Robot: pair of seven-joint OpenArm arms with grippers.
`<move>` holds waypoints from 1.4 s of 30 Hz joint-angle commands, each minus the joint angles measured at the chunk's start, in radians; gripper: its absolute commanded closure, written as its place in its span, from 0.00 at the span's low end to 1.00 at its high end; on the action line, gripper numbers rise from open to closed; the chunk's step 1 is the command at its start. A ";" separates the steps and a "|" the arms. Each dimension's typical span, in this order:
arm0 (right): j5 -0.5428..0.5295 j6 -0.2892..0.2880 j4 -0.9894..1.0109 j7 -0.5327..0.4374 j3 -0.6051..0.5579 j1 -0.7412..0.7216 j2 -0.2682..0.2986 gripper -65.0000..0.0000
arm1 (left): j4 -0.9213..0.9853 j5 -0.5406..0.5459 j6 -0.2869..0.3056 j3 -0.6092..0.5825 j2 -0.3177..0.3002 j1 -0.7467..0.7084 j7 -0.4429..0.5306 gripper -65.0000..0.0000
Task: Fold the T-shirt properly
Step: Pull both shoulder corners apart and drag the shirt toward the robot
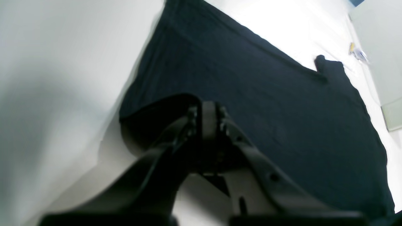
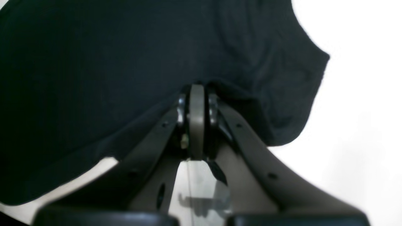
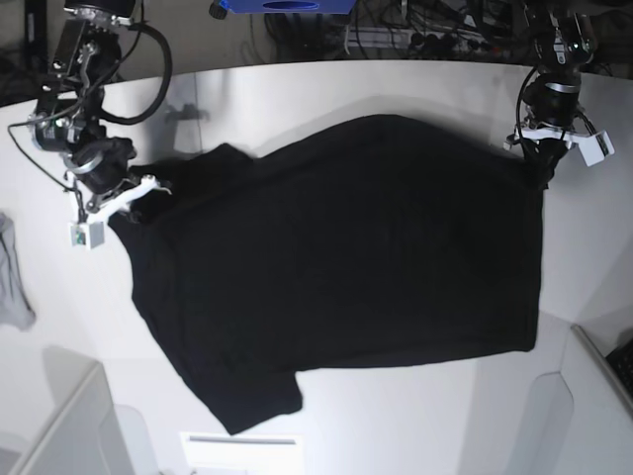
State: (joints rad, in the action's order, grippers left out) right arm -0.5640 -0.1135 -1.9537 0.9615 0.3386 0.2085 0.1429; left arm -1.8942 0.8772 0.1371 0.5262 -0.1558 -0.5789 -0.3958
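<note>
The black T-shirt [image 3: 346, 247] lies spread on the white table [image 3: 415, 416], plain side up, with its sleeves toward the left and its hem toward the right. My right gripper [image 3: 132, 201] is shut on the shirt's far left shoulder edge; in the right wrist view the cloth [image 2: 125, 62] is bunched between the closed fingers [image 2: 197, 94]. My left gripper [image 3: 540, 170] is shut on the shirt's far right hem corner; in the left wrist view the corner [image 1: 163, 110] curls up at the closed gripper [image 1: 209, 108]. No print shows.
A small grey cloth [image 3: 12, 282] lies at the table's left edge. White panels stand at the front left [image 3: 69, 426] and front right [image 3: 593, 396]. A blue object [image 3: 287, 5] and cables sit behind the table.
</note>
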 commanded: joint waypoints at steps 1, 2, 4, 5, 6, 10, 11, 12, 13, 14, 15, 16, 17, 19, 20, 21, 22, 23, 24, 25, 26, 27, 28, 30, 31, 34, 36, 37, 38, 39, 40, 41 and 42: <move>-0.004 -0.001 -0.005 -0.023 0.001 -0.022 0.008 1.00 | -0.005 0.012 0.008 0.002 -0.009 -0.002 0.021 1.00; -0.004 -0.001 0.006 -0.023 0.001 -0.036 0.010 1.00 | 0.005 0.012 0.008 0.002 -0.009 0.006 0.021 1.00; -0.004 -0.001 0.032 -0.023 0.001 -0.054 0.011 1.00 | 0.025 0.012 0.006 0.008 -0.009 0.017 0.021 1.00; -0.004 -0.001 0.044 -0.023 0.001 -0.063 0.011 1.00 | 0.034 0.012 0.006 0.010 -0.009 0.017 0.021 1.00; -0.004 -0.001 0.053 -0.023 0.001 -0.071 0.011 1.00 | 0.041 0.012 0.006 0.012 -0.009 0.018 0.021 1.00; -0.004 -0.001 0.103 -0.023 0.001 -0.106 0.011 1.00 | 0.083 0.010 0.006 0.010 -0.009 0.049 0.021 1.00; -0.004 -0.001 0.116 -0.023 0.001 -0.114 0.011 1.00 | 0.091 0.010 0.006 0.012 -0.009 0.052 0.021 1.00; -0.004 -0.001 0.130 -0.023 0.001 -0.122 0.011 1.00 | 0.094 0.010 0.006 0.012 -0.009 0.053 0.021 1.00; -0.004 -0.001 0.141 -0.023 0.001 -0.129 0.011 1.00 | 0.094 0.010 0.006 0.012 -0.009 0.053 0.021 1.00; -0.004 -0.001 0.150 -0.023 0.000 -0.136 0.011 1.00 | 0.094 0.010 0.006 0.012 -0.009 0.053 0.021 1.00; -0.004 -0.001 0.156 -0.023 0.000 -0.142 0.011 1.00 | 0.094 0.010 0.005 0.012 -0.009 0.053 0.021 1.00; -0.004 -0.001 0.162 -0.023 0.000 -0.148 0.011 1.00 | 0.094 0.010 0.000 0.012 -0.009 0.060 0.021 1.00; -0.004 -0.001 0.169 -0.023 0.000 -0.157 0.011 1.00 | 0.094 0.010 -0.014 0.012 -0.009 0.067 0.021 1.00; -0.004 -0.001 0.188 -0.023 -0.029 -0.172 0.014 1.00 | 0.095 0.010 -0.055 0.008 -0.009 0.072 0.021 1.00; -0.004 -0.001 0.196 -0.023 -0.045 -0.182 0.016 1.00 | 0.095 0.010 -0.072 0.007 -0.009 0.073 0.021 1.00; -0.003 -0.001 0.202 -0.023 -0.054 -0.186 0.016 1.00 | 0.094 0.010 -0.083 0.005 -0.009 0.073 0.021 1.00; -0.003 -0.001 0.202 -0.023 -0.063 -0.192 0.016 1.00 | 0.092 0.010 -0.084 0.005 -0.009 0.075 0.021 1.00; -0.003 -0.001 0.202 -0.023 -0.068 -0.197 0.014 1.00 | 0.089 0.010 -0.084 0.005 -0.009 0.081 0.021 1.00; -0.003 -0.001 0.202 -0.025 -0.068 -0.197 0.013 1.00 | 0.088 0.010 -0.084 0.005 -0.009 0.086 0.021 1.00; -0.003 -0.001 0.204 -0.025 -0.068 -0.202 0.011 1.00 | 0.092 0.010 -0.086 0.005 -0.009 0.092 0.021 1.00; -0.003 -0.001 0.204 -0.025 -0.068 -0.209 0.011 1.00 | 0.094 0.010 -0.086 0.007 -0.009 0.093 0.021 1.00; -0.003 -0.001 0.204 -0.025 -0.068 -0.214 0.011 1.00 | 0.094 0.010 -0.086 0.007 -0.009 0.095 0.021 1.00; -0.003 -0.001 0.211 -0.025 -0.068 -0.217 0.013 1.00 | 0.095 0.010 -0.086 0.007 -0.009 0.096 0.021 1.00; -0.003 -0.001 0.230 -0.025 -0.068 -0.235 0.014 1.00 | 0.095 0.010 -0.086 0.012 -0.009 0.096 0.021 1.00; -0.003 -0.001 0.247 -0.025 -0.068 -0.246 0.014 1.00 | 0.095 0.010 -0.086 0.012 -0.011 0.096 0.021 1.00; -0.003 -0.001 0.285 -0.025 -0.068 -0.274 0.016 1.00 | 0.094 0.010 -0.086 0.013 -0.011 0.109 0.021 1.00; -0.003 -0.001 0.305 -0.025 -0.068 -0.291 0.016 1.00 | 0.094 0.010 -0.086 0.013 -0.011 0.112 0.021 1.00; -0.003 -0.001 0.316 -0.025 -0.068 -0.301 0.016 1.00 | 0.094 0.010 -0.086 0.013 -0.012 0.113 0.021 1.00; -0.003 -0.001 0.328 -0.025 -0.068 -0.312 0.016 1.00 | 0.094 0.010 -0.087 0.013 -0.026 0.124 0.021 1.00; -0.003 -0.001 0.340 -0.025 -0.068 -0.323 0.016 1.00 | 0.095 0.010 -0.087 0.013 -0.035 0.132 0.021 1.00; -0.003 -0.001 0.351 -0.026 -0.068 -0.330 0.016 1.00 | 0.097 0.010 -0.096 0.013 -0.041 0.136 0.021 1.00; -0.003 -0.001 0.365 -0.028 -0.068 -0.338 0.016 1.00 | 0.101 0.010 -0.121 0.013 -0.044 0.145 0.021 1.00; -0.003 -0.001 0.379 -0.029 -0.068 -0.347 0.016 1.00 | 0.103 0.010 -0.147 0.013 -0.044 0.155 0.021 1.00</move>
State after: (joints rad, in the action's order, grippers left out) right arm -0.5568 -0.1131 -1.5612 0.9459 0.2665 -0.1204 0.1486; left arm -1.7786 0.8791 -0.0227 0.5327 -0.1917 -0.4225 -0.3996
